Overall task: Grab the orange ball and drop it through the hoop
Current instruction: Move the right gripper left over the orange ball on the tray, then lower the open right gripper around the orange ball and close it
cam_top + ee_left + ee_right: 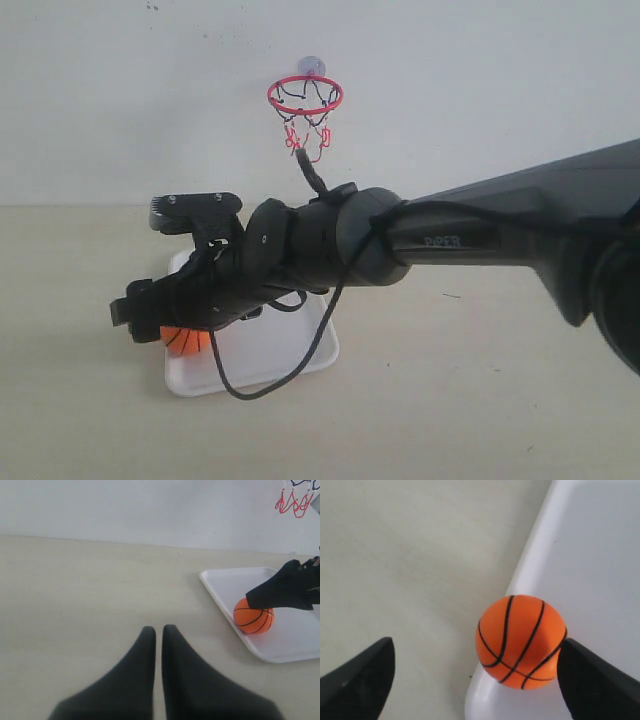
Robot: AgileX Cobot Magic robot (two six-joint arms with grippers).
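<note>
Right gripper (476, 644) straddled the orange ball (520, 640); grasp not yet made.
Left gripper (158, 630) was parked over bare table (75, 590), fingers closed together on nothing, likely kept clear of the work. Ball lay in the near-left corner of the white tray (235, 582), by the rim, which probably stopped it rolling. Right gripper, reaching across, was spread wide: one finger at the ball's side, the other well apart. Ball was bright orange with thin black seams. Hoop (304, 108) was on the far wall, above and right, rim level.
</note>
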